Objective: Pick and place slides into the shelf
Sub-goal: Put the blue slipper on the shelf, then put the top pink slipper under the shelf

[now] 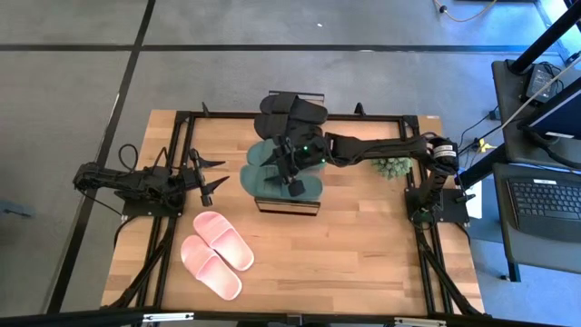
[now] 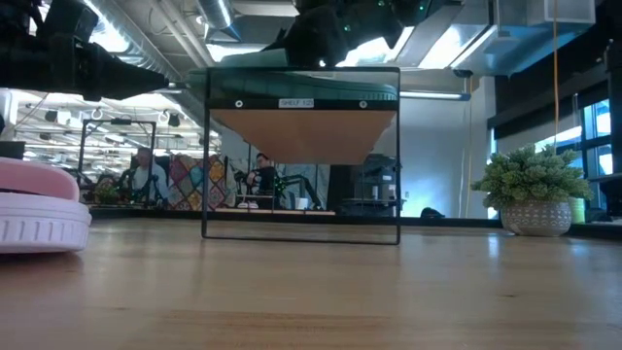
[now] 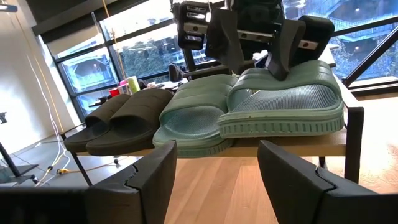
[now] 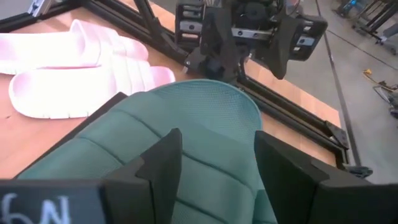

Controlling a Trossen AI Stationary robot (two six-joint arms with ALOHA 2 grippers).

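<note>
On the wooden table (image 1: 363,245) the shelf (image 1: 289,205) stands near the middle, toward the far edge, and carries four slides on its top board: the black pair (image 1: 292,111) at the far end and the dark green pair (image 1: 272,173) at the near end. The right gripper (image 1: 292,173) reaches in from the table's right side and sits over the green slide nearest the shelf's front end, its fingers spread partway above the strap and not closed on it. The left gripper (image 1: 207,177) waits by the table's left edge with jaws wide and nothing between them. The pale pink pair (image 1: 216,252) lies side by side near the front left corner. A small potted plant (image 1: 393,167) stands toward the right edge.
</note>
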